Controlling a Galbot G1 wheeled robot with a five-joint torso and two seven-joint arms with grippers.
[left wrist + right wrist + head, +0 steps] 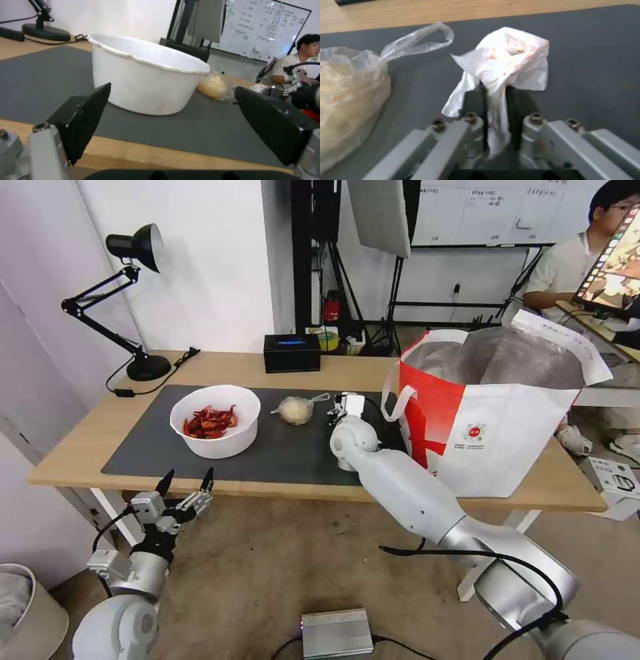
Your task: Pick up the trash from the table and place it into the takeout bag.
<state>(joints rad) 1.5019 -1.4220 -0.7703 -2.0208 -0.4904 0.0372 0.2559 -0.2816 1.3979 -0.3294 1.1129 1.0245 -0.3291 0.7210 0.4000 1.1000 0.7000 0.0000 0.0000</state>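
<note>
You have the right gripper (495, 100) out over the dark mat (140, 447), between the small knotted bag (296, 410) and the takeout bag (493, 427). Its two fingers are still closing on the crumpled white tissue (506, 65). The tissue sticks up past the fingertips, all scrunched, with small orange stains on it. The knotted bag sits just beside it on the mat, clear plastic with something pale and lumpy inside and a loose loop on top.

The takeout bag stands near the arm, on the table's (80, 440) right part. Its top is wide open and you can see the silver lining. A white handle hangs down on the side facing the arm.

The white bowl (215, 421) of red shells sits on the left part of the mat, well apart from the tissue. There is bare mat between the bowl and the front edge of the table.

Your left gripper (185, 483) hangs low in front of that edge, below the bowl, fingers spread wide and holding nothing.
</note>
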